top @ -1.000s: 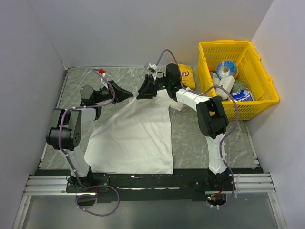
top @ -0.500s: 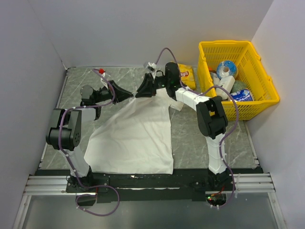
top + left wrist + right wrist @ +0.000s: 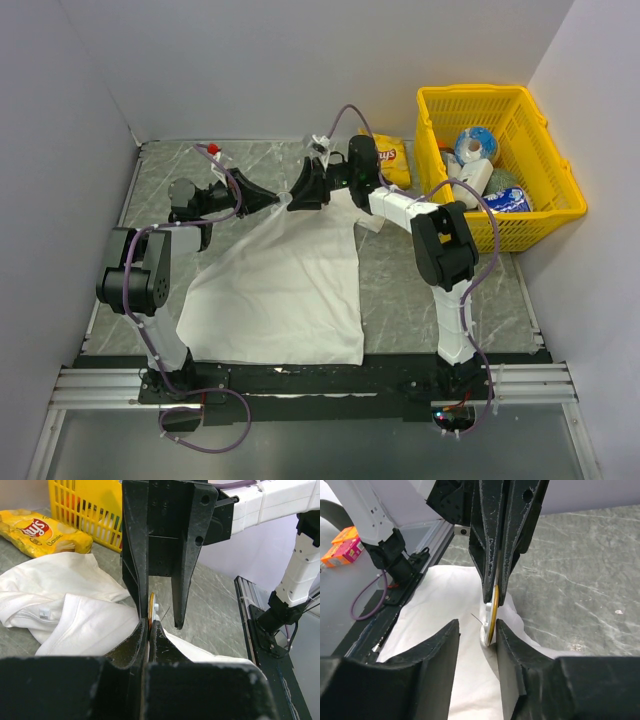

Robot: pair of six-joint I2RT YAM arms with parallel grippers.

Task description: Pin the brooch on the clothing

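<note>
The white T-shirt (image 3: 280,290) lies spread on the table, with its far edge pulled up between the two grippers. My left gripper (image 3: 278,202) is shut on the brooch (image 3: 491,614), a thin golden disc seen edge-on with a white back and a bare pin. In the left wrist view the brooch (image 3: 151,605) sticks out just past the shut fingertips (image 3: 156,628), with shirt cloth (image 3: 75,615) on both sides. My right gripper (image 3: 297,192) faces the left one. It is open (image 3: 476,625) and straddles the brooch, which sits close to its right finger (image 3: 512,660).
A yellow basket (image 3: 560,200) holding several items stands at the far right. A yellow crisp bag (image 3: 392,158) lies beside it, behind the right gripper. A small red-capped thing (image 3: 212,150) sits at the far left. An orange box (image 3: 345,547) lies off the table beyond the front rail.
The right gripper shifted slightly away and back around the brooch. The left gripper has kept its hold and place.
</note>
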